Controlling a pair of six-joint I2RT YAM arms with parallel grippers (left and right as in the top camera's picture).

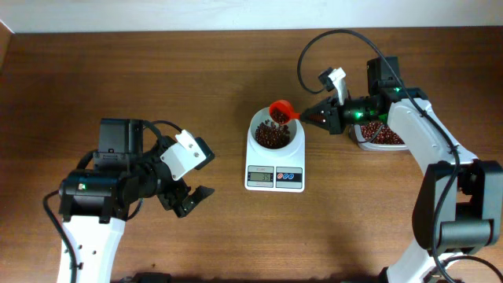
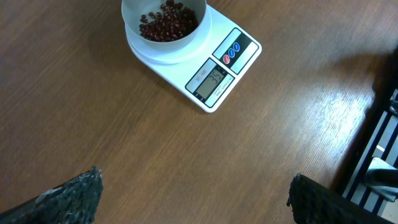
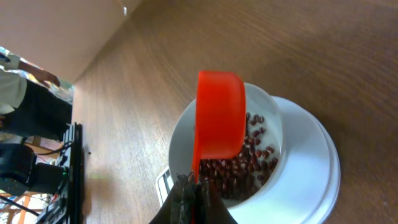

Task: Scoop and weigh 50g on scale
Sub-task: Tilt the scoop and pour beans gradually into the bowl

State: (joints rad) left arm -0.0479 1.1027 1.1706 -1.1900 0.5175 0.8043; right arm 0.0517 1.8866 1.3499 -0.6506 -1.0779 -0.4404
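The white scale (image 1: pixel 275 174) stands mid-table with its round bowl (image 1: pixel 292 140) on top, and dark reddish-brown beans (image 1: pixel 269 138) lie in the bowl. My right gripper (image 1: pixel 318 116) is shut on the handle of an orange-red scoop (image 1: pixel 280 112), held tipped over the bowl's far rim. In the right wrist view the scoop (image 3: pixel 219 118) hangs on its side above the beans (image 3: pixel 249 163), with the right gripper (image 3: pixel 194 200) clamped on its handle. My left gripper (image 1: pixel 191 200) is open and empty, left of the scale. In the left wrist view the scale (image 2: pixel 214 78) has a lit display.
A clear tub (image 1: pixel 381 137) of beans sits at the right, under the right arm. A black cable (image 1: pixel 330 39) loops above the right arm. A black frame (image 2: pixel 379 143) stands past the table edge in the left wrist view.
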